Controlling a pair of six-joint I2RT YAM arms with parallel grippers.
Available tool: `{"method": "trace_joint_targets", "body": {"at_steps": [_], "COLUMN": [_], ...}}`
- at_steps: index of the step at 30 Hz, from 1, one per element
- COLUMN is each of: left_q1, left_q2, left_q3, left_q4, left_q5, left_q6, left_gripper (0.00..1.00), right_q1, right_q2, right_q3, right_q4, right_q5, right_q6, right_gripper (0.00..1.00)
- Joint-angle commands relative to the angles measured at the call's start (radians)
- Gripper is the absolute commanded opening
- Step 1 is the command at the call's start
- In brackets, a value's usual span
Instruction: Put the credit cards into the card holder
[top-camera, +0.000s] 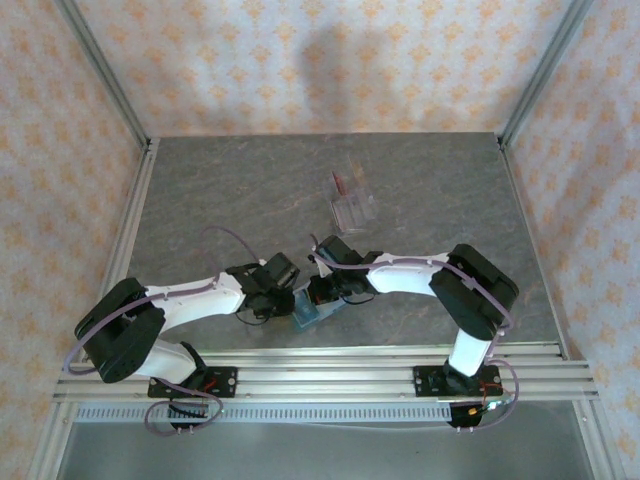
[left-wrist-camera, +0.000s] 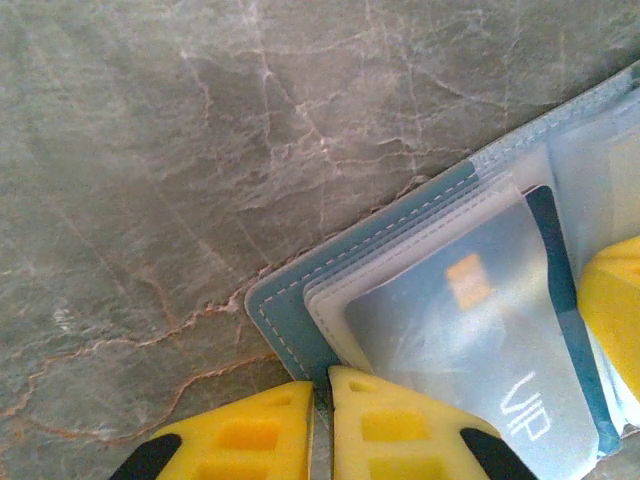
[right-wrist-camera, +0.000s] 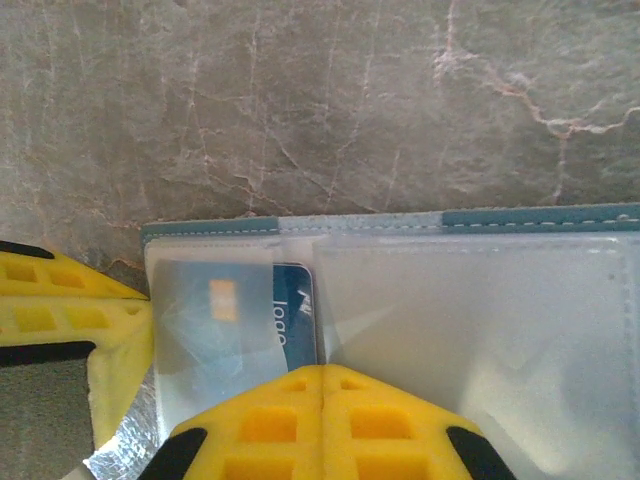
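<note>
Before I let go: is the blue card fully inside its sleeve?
Not fully. The blue card sits mostly under the card holder's frosted sleeve; one edge strip shows bare.

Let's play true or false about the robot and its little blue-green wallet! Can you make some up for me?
The holder is teal. True.
The card inside it says VIP. True.
The holder lies at the table's far edge. False: it lies by the near edge.
The right gripper is wide open. False: its fingers are pressed together.
More cards lie farther out on the table. True.
</note>
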Motion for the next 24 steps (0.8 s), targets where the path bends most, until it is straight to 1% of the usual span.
{"method": "trace_joint_targets", "body": {"at_steps": [1,4,7,8,10,12,14,17,20,24], "left_q1": [-0.017,-0.020,-0.020,-0.020,-0.020,-0.020,-0.020,-0.019,-0.020,-0.020], "left_q2": [0.041,0.048,0.055,0.058,0.067,0.074,0.078,0.090,0.098,0.120], "left_q3": [0.005,0.006,0.010,0.014,0.025,0.033,0.035,0.047,0.058,0.089], "left_q4": [0.026,0.033,0.030,0.026,0.015,0.012,0.018,0.011,-0.001,-0.018], "left_q5": [-0.014,-0.014,-0.021,-0.026,-0.036,-0.039,-0.037,-0.047,-0.061,-0.079], "left_q6": [-0.005,-0.009,-0.012,-0.011,-0.009,-0.010,-0.012,-0.011,-0.011,-0.005], "left_gripper": [0.13,0.12,0.12,0.12,0.12,0.11,0.11,0.11,0.11,0.11], "right_q1": [0.017,0.018,0.015,0.014,0.001,-0.024,-0.039,-0.045,-0.055,-0.068], "right_q2": [0.004,0.006,-0.005,-0.018,-0.062,-0.102,-0.101,-0.059,-0.058,-0.080], "right_q3": [-0.012,-0.026,-0.026,-0.024,-0.035,-0.045,-0.021,0.030,0.016,-0.040], "right_q4": [0.071,0.112,0.108,0.096,0.064,0.052,0.006,-0.094,-0.094,-0.062], "right_q5": [-0.069,-0.099,-0.086,-0.059,0.048,0.108,0.139,0.187,0.202,0.236], "right_q6": [0.043,0.071,0.069,0.062,0.067,0.066,0.037,-0.010,-0.002,0.054], "right_gripper": [0.00,0.00,0.00,0.00,0.00,0.00,0.00,0.00,0.00,0.00]}}
